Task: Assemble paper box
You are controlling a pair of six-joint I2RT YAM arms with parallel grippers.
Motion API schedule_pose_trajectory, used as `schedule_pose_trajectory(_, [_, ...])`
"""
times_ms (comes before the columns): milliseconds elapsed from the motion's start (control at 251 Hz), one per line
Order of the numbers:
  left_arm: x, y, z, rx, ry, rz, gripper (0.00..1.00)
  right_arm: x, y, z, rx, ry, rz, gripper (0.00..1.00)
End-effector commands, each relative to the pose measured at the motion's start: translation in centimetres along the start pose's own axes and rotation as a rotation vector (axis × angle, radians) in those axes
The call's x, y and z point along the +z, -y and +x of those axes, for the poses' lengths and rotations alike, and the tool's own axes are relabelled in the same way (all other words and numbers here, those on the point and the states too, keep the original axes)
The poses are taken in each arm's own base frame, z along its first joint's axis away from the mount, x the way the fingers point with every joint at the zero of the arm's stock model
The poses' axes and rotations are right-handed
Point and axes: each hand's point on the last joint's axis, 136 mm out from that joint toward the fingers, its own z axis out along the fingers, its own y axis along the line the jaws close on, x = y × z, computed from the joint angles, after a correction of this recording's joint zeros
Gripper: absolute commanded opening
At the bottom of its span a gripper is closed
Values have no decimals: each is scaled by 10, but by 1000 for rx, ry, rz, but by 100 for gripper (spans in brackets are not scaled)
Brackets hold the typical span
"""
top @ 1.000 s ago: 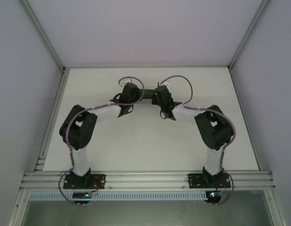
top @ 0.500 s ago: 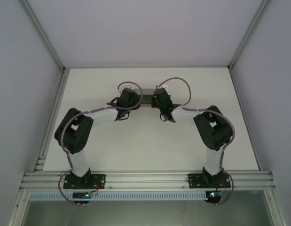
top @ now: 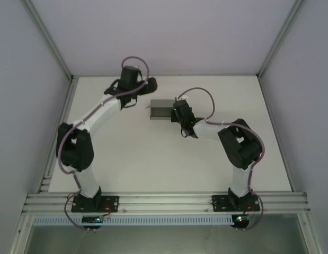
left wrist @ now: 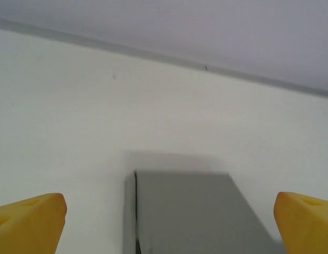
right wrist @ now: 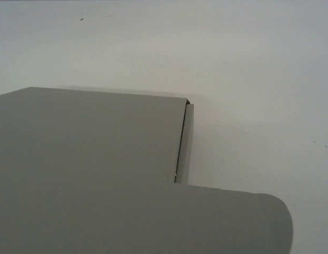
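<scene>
the box (top: 160, 110) lies on the white table (top: 153, 164), towards the far side and about midway across. from above it looks like a small grey cardboard slab, long side running left to right, with a thin flap edge showing at its left end.

the left gripper (top: 151, 84) hangs above the table, just beyond the box's far left corner and clear of it, on an arm stretched out towards the back edge. in its own camera the two yellow fingertips (left wrist: 29, 221) stand at the outer corners of the view, spread wide with nothing between them; the grey box (left wrist: 190, 211) sits below, apart from both tips, with a dark seam down its left edge.

the right gripper (top: 176, 112) sits over the box's right end. its jaws are closed, though i can't tell whether any card is pinched between them. its camera looks across the grey top of the box (right wrist: 84, 164) from very close: one panel ends in a short upright slit with a narrow lip beside it, and a rounded tab (right wrist: 269, 225) sticks out at the lower right over bare table.
</scene>
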Motion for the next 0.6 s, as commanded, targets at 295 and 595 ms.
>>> schedule_pose_trajectory(295, [84,-32,98,-79,-402,107,79,6,6,51,-93,-155,15,2])
schedule_pose_trajectory(595, [91,-35,134,-107,-456,150,58,1,6,54,-122,-166,27,5])
